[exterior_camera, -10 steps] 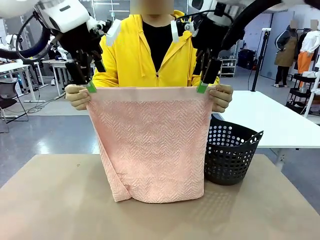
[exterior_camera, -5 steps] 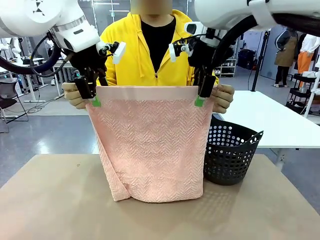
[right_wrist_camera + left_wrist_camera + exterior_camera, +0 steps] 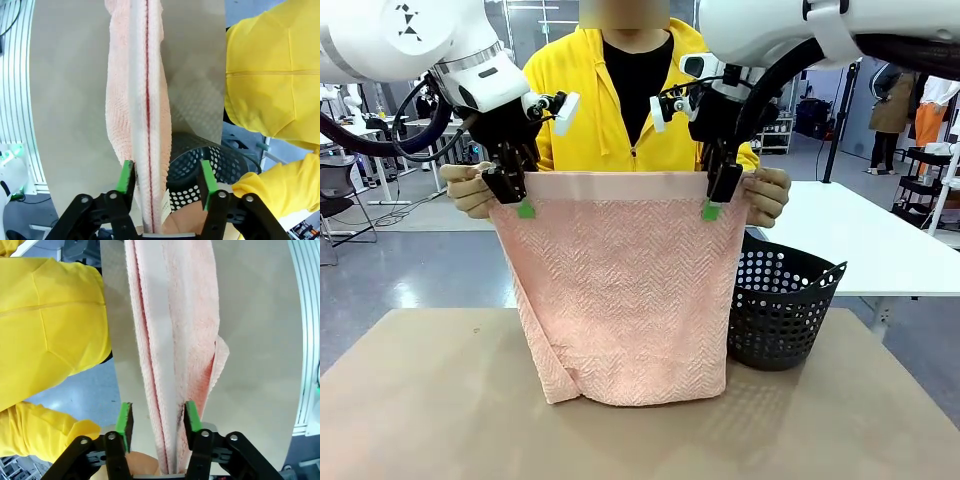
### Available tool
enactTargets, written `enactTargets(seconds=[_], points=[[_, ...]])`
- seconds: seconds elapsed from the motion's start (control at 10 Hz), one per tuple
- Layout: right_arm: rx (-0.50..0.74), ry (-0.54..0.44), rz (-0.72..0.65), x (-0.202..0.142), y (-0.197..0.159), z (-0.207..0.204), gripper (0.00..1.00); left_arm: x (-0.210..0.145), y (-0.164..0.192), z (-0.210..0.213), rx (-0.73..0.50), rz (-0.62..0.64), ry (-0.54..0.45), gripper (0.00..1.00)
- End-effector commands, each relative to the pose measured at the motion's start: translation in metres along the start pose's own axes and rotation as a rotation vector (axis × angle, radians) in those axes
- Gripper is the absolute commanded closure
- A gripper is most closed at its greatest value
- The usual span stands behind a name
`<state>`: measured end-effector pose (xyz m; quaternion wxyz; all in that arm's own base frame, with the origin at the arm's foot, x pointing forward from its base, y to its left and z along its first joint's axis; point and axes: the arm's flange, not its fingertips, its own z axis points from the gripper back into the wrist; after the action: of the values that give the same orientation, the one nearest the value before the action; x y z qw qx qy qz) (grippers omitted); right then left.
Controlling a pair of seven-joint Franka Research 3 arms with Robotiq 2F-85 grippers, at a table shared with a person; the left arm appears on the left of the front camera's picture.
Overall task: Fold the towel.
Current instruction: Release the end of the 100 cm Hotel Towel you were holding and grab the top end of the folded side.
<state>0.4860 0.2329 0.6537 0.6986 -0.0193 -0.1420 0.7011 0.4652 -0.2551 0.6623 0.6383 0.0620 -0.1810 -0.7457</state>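
A person across the table holds the salmon-pink towel [image 3: 620, 300] up by its top corners, and its lower edge rests on the table. My left gripper [image 3: 523, 205] straddles the top edge near the person's hand [image 3: 470, 190]. In the left wrist view the towel [image 3: 170, 315] runs between the green pads of the left gripper [image 3: 158, 420], touching one pad, with a gap at the other. My right gripper [image 3: 712, 205] straddles the other top corner. In the right wrist view the towel [image 3: 135, 75] lies against one pad of the right gripper [image 3: 166, 181], with a gap at the other.
A black perforated basket [image 3: 785, 310] stands on the brown table [image 3: 420, 400] just right of the towel, and it appears under the right gripper as the basket [image 3: 200, 160]. The person's other hand [image 3: 768, 195] holds the right corner. A white table [image 3: 880, 240] stands behind.
Both grippers have come down from above the towel's top edge and now straddle it. Their jaws have narrowed around the cloth. The person's hands and the towel have stayed put.
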Motion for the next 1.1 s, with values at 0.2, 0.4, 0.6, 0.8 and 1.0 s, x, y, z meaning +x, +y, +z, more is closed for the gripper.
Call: enactTargets(seconds=[0.2, 0.4, 0.6, 0.8, 1.0], points=[[-0.003, 0.002, -0.014, -0.0027, 0.0001, -0.0002, 0.96, -0.0006, 0.0005, 0.0045, 0.0, 0.019, -0.015, 1.0], [-0.008, 0.002, -0.014, -0.0025, 0.0003, 0.0008, 1.0, -0.002, 0.0006, 0.0059, -0.005, 0.018, -0.019, 1.0], [-0.01, -0.002, -0.016, -0.0031, 0.0004, -0.0007, 1.0, -0.0061, -0.0004, 0.0068, -0.007, 0.024, -0.015, 1.0], [-0.001, 0.0, -0.003, -0.0012, -0.0008, 0.0004, 1.0, -0.0013, 0.0005, 0.0012, 0.0, 0.006, -0.005, 1.0], [-0.001, 0.0, -0.003, -0.0012, -0.0008, 0.0004, 1.0, -0.0013, 0.0005, 0.0012, 0.0, 0.006, -0.005, 1.0]])
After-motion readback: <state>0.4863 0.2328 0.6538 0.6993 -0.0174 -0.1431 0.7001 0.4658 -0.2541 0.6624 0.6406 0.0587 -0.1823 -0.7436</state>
